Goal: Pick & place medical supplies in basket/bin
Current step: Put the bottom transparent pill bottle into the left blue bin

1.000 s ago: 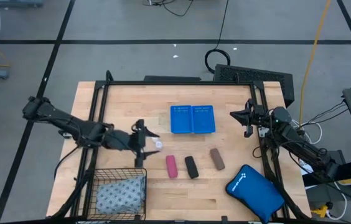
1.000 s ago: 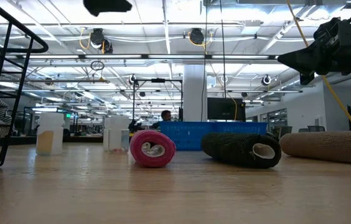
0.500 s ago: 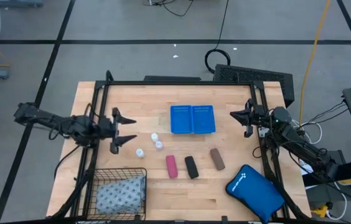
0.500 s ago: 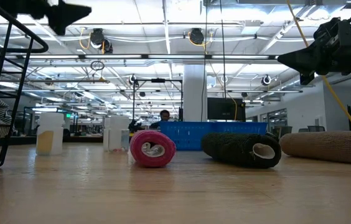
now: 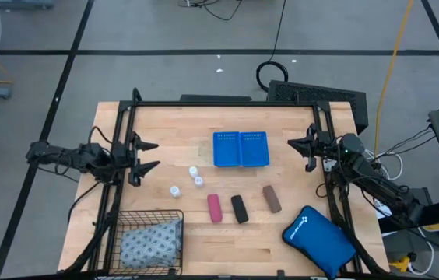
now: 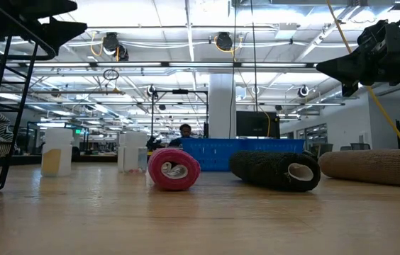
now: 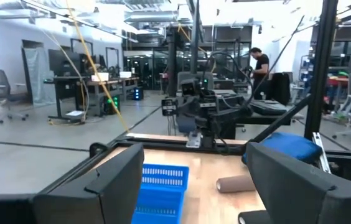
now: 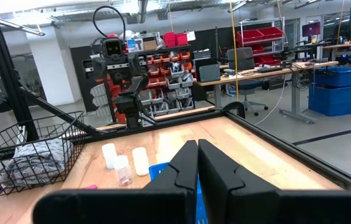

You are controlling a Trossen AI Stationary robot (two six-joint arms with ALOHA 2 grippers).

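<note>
Seven supply items are in view, and one of them, the grey-blue dotted soft pack [image 5: 151, 242], already lies inside the black wire-mesh basket [image 5: 117, 217] at the near-left corner of the table [image 5: 165, 124]; it looks limp and light, so it would likely sag if pinched and is best taken at a bunched fold. The blue perforated tray [image 5: 241, 148] sits near the table centre toward the far edge, with both compartments showing no contents. Three rolls lie in a row on the bare wood between the tray and the near edge: the pink roll [image 5: 215, 208], the black roll [image 5: 239, 208] and the brown roll [image 5: 272, 198]. Each appears light, slightly compressible and textured enough to grip; because they lie on their sides they may roll, so a pinch across the diameter at mid-length is advisable. Three white vials [image 5: 187, 180] stand clustered left of the rolls; they are small, rigid, probably smooth and easy to topple, so approach from above and close gently on the body. The left gripper [image 5: 143, 155] hovers at the left table edge, fingers spread apart and holding nothing. The right gripper [image 5: 307, 149] waits at the right edge, fingers together, holding nothing.
</note>
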